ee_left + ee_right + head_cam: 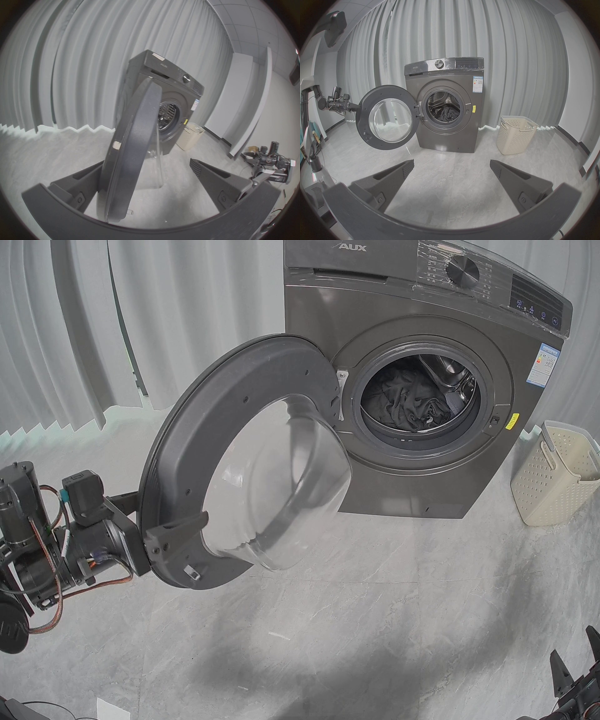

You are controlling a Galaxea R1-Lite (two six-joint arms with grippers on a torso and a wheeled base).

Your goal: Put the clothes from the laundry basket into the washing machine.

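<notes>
Two grippers: both have fingers apart; neither carries cloth.
Left gripper (146, 162): I have it at the free edge of the door (187, 446). The rim stands between my spread fingers, close against one and apart from the other, so it is not clamped. I judge this straddle lets me push or pull the door either way without a squeeze.
Door: swung wide to my left with its inner face toward me, so the mouth of the machine (400, 309) is open for loading.
Clothes (403, 399): a dark heap lies inside the drum (451, 372). I see nothing hanging over the lip.
Basket (550, 490): upright on the floor (375, 627), just beside the machine's front corner on my right. No cloth shows above its rim; its bottom is partly hidden.
Right gripper (452, 161): low on my right, fingers apart, facing machine and basket and well apart from both. I judge it is parked there to stay out of the door's arc.
Stage: loading looks done or nearly so. I judge handling the door to be the step in hand.
Risk: the rim could slip from my open fingers during a swing.
</notes>
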